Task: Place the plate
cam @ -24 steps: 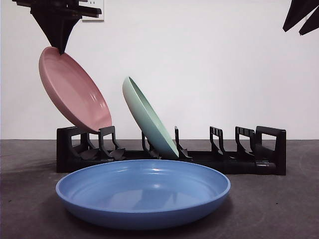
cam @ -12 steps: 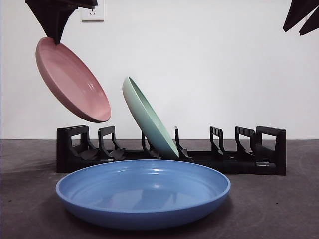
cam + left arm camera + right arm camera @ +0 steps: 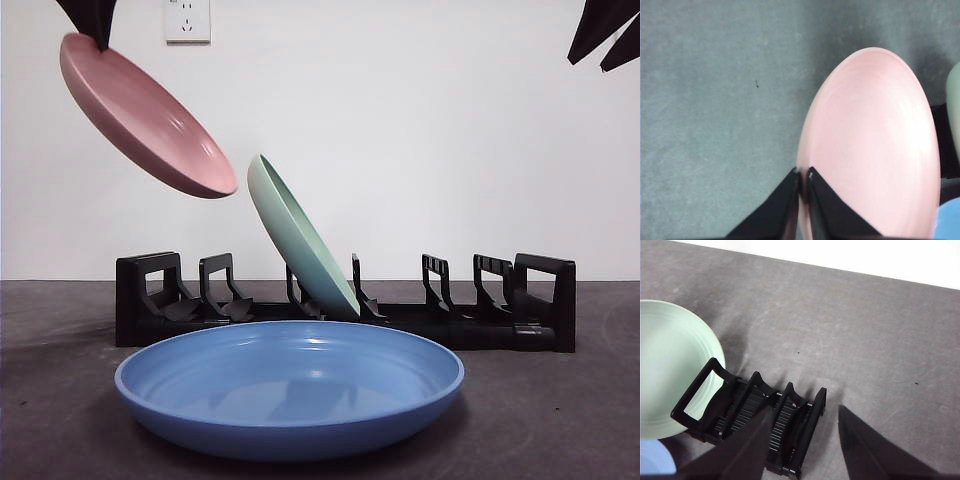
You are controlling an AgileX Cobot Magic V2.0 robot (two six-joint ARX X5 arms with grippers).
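Up high, the left gripper (image 3: pixel 803 175) is clenched on the rim of the round pink plastic plate (image 3: pixel 143 116), which hangs tilted in the air below and beside it, clear above the near end of the long black plastic dish rack (image 3: pixel 345 305) and touching nothing else. Just beyond the pink plate's lower edge, one round pale green plate (image 3: pixel 300 238) leans in a middle slot of that rack; the slots under the pink plate and those at the far end hold nothing. Nearer the front camera, one wide blue plate (image 3: pixel 290 385) lies flat on the dark grey table (image 3: pixel 560 410), apart from the rack. That makes three plates and one rack. Far across, the right gripper (image 3: pixel 802 440) hangs with jaws spread over the rack's far end, gripping nothing.
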